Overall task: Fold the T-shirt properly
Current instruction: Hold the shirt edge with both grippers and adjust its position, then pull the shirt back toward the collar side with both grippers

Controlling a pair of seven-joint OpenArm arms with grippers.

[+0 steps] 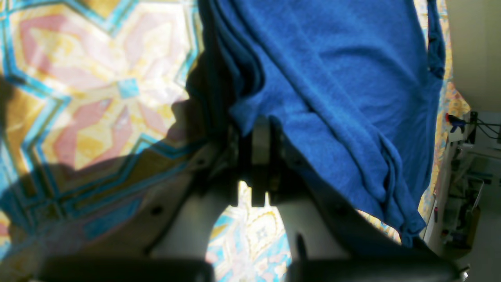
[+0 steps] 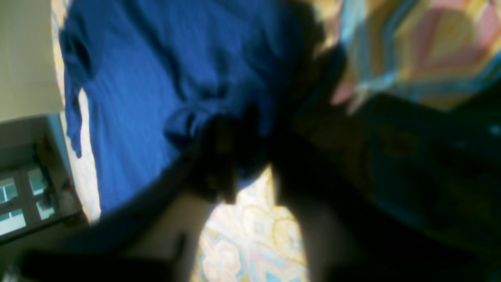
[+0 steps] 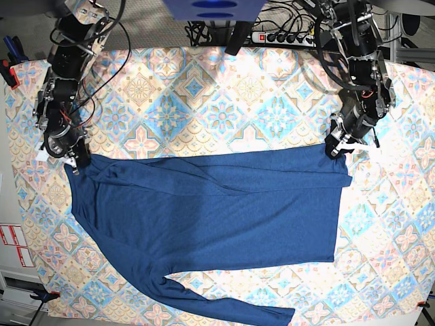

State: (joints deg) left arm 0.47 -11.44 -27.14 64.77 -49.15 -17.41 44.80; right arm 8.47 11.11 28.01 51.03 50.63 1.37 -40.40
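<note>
Jaws of the left gripper (image 1: 258,156) are clamped on the T-shirt (image 3: 211,210) at its upper corner; the right gripper (image 3: 73,161) meets the opposite corner, its jaw state too blurred to tell. Both arms reach down steeply. The shirt lies spread across the patterned tablecloth (image 3: 224,102).

Blur and shadow hide the right pincer (image 2: 227,156) where it meets the T-shirt (image 2: 156,78).
</note>
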